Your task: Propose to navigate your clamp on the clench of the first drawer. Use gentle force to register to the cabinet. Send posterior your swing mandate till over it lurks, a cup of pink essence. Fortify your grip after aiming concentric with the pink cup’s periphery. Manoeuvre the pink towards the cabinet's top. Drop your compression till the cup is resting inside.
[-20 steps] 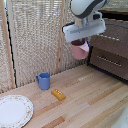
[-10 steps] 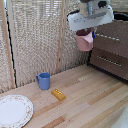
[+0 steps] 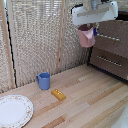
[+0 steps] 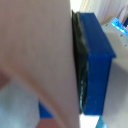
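The cabinet [image 3: 111, 52] is being shown at the exterior view's right, standing on the counter [image 3: 87, 102]. The end effector [image 3: 89, 26] is being kept closed on the pink cup [image 3: 86, 36], which is being held in the air just beside the cabinet's upper front. In the wrist view, a blue finger pad [image 4: 95, 60] is being pressed against the cup wall.

Two mugs — one pink [image 3: 86, 36], one blue [image 3: 44, 80] — one plate [image 3: 14, 110]
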